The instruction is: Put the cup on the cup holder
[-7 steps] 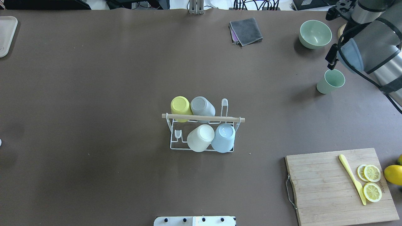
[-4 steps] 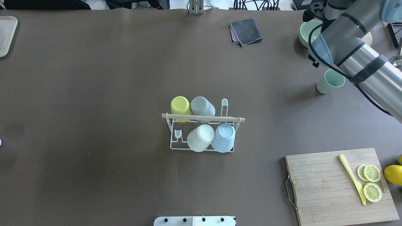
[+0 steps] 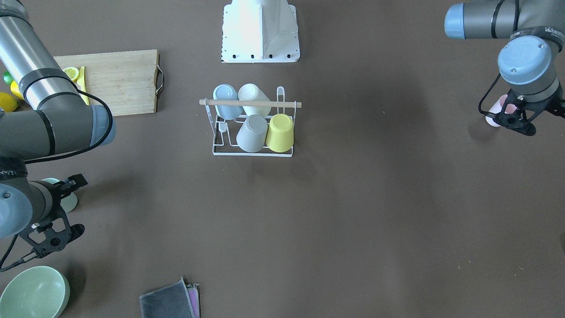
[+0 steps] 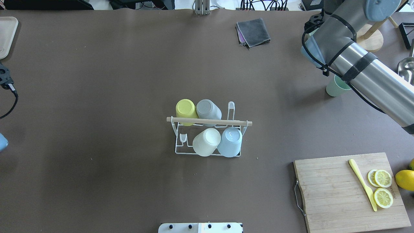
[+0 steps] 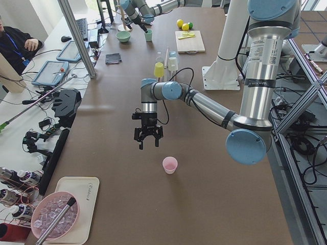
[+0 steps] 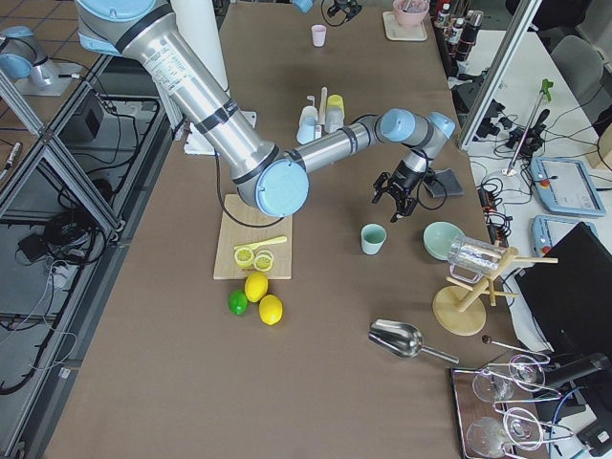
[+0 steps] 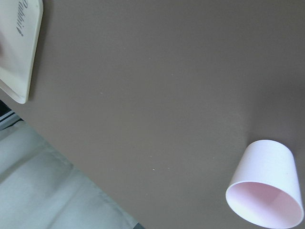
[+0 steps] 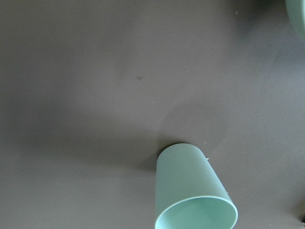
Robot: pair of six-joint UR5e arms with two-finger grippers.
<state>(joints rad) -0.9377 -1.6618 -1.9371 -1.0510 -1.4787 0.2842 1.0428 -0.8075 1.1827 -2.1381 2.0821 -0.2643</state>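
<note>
Approaching pickup: our right fingers [image 3: 74, 182] hang wide, empty, green cup [image 8: 190, 186] just beside; left fingers [image 5: 141, 142] wide near pink cup [image 7: 267, 183]; cup holder [image 4: 208, 122] well apart; next we'd drop & close

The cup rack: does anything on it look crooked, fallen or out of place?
Nothing stands out. The cup holder stands level; the yellow cup, grey cup, cream cup and blue cup sit upside down on its prongs, and two prongs are bare. A green cup and a pink cup stand upright on the table, apart.
</note>
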